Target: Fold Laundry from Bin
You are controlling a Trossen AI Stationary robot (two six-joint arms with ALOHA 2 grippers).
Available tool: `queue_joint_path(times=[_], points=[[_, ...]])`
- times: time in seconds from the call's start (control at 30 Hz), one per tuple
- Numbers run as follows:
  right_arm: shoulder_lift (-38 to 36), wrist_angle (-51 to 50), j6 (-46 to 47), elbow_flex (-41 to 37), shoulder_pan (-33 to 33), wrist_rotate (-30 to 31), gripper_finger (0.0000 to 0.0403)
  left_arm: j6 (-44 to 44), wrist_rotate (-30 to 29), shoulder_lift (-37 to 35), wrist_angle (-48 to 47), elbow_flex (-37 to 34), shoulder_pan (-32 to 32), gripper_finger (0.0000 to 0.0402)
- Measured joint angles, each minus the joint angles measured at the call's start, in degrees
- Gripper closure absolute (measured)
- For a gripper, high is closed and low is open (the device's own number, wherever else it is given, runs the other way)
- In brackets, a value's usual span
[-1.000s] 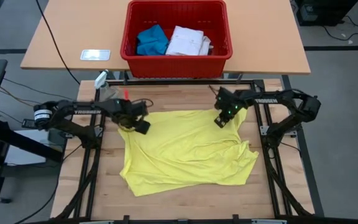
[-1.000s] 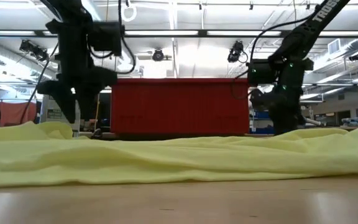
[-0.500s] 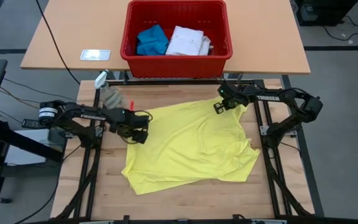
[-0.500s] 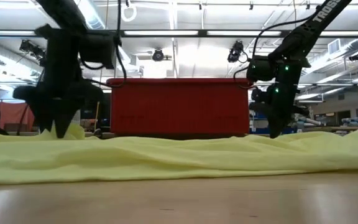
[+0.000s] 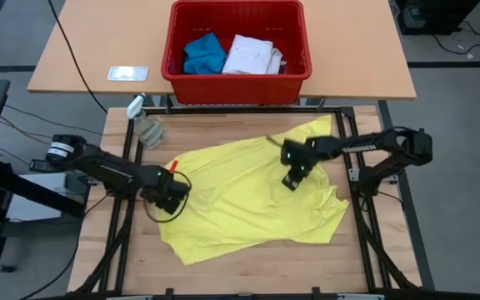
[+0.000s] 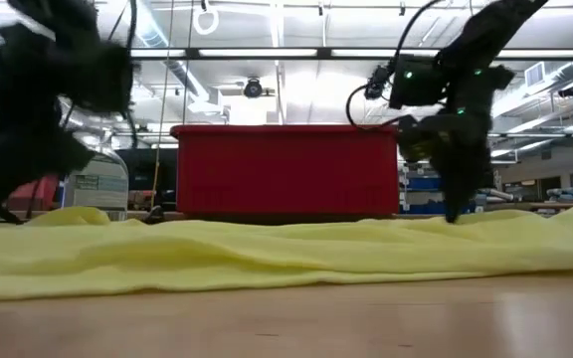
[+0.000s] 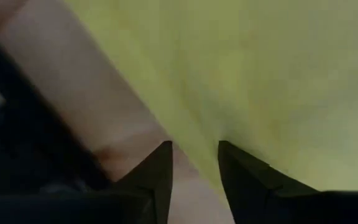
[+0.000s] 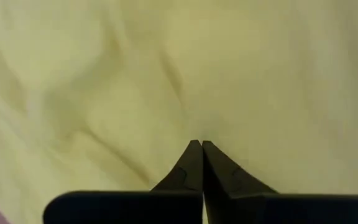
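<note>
A bright yellow T-shirt (image 5: pixel 248 200) lies spread and creased on the wooden table. My left gripper (image 5: pixel 169 200) points down at the shirt's left edge. Its fingers are open (image 7: pixel 194 152), one over bare wood and one over the cloth. My right gripper (image 5: pixel 292 181) is shut, its tips (image 8: pixel 197 144) a little above the shirt's right half. Beyond the table's far edge stands the red bin (image 5: pixel 236 79), with a blue piece (image 5: pixel 202 54) and a white shirt (image 5: pixel 252 54) in it. My left gripper stands astride the shirt's left edge (image 7: pixel 213 134) from above; I cannot tell whether its fingers touch the cloth. My right gripper comes steeply from above, and its shut fingertips are above the shirt's flat top surface (image 8: pixel 194 134), where creases run together. Whether any cloth is caught between the tips, I cannot tell. The shirt lies on the table.
A clear spray bottle (image 5: pixel 144 125) stands at the table's far left corner. A small red thing (image 5: pixel 173 165) is on my left gripper. A white card (image 5: pixel 127 73) lies on the tan table left of the bin. Bare wood shows near the table's front edge (image 5: pixel 248 271).
My left gripper has gone toward the table's near edge and a little left, sinking to the shirt's left edge. My right gripper went toward the far edge, and the shirt's far right corner spread out that way. It then swung back nearer, over the shirt's right half.
</note>
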Motion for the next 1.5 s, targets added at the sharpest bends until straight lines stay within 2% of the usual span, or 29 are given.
queue_joint_path(times=[0.1, 0.2, 0.33, 0.4, 0.5, 0.6, 0.7, 0.8, 0.93, 1.03, 1.3, 1.5], points=[[-1.6, 0.0, 5.3, 0.0, 7.7, 5.4, 0.0402, -3.5, -4.3, -3.1, -0.1, 3.9, -2.9, 0.0283], [-3.6, 1.0, 7.1, 0.5, 12.4, 3.7, 0.0402, -2.2, -8.1, -6.2, 0.8, 7.4, -4.8, 0.0285], [-5.4, 9.1, 7.1, 1.7, 14.4, -4.0, 0.0386, -2.1, -10.2, -9.6, 1.8, 7.8, -4.8, 0.0285], [-5.7, 11.6, 8.0, 2.4, 14.5, -4.1, 0.0374, -3.2, -10.2, -10.8, 2.9, 7.8, -6.0, 0.0285], [-5.9, 11.9, 8.4, 3.0, 13.9, 0.1, 0.0364, -7.5, -10.6, -10.9, 9.1, 7.8, -10.7, 0.0285], [-5.9, 10.3, 9.1, 3.1, 13.1, 3.7, 0.0363, -17.4, -13.8, -8.6, 16.6, 7.8, -16.7, 0.0285], [-5.9, 8.0, 10.8, 3.1, 13.7, 7.6, 0.0362, -26.6, -14.3, -5.1, 24.3, 7.8, -23.1, 0.0285], [-5.9, 5.1, 12.5, 3.1, 15.8, 8.6, 0.0361, -32.6, -11.5, -1.7, 28.3, 9.2, -29.3, 0.0285], [-6.5, 0.6, 16.2, 3.1, 19.1, 5.5, 0.036, -36.1, -3.7, 1.1, 30.4, 10.5, -35.6, 0.0286], [-7.7, -1.1, 19.4, 3.1, 23.1, 8.5, 0.0359, -39.9, -3.1, 2.0, 29.8, 9.9, -39.2, 0.0286], [-9.6, -1.8, 29.7, 3.1, 30.7, 18.1, 0.0359, -42.6, -4.2, 6.5, 31.3, 6.2, -40.7, 0.0286], [-9.6, -1.6, 33.6, 3.1, 32.8, 19.9, 0.0359, -42.2, -7.8, 8.7, 32.7, 4.5, -39.4, 0.0286]])
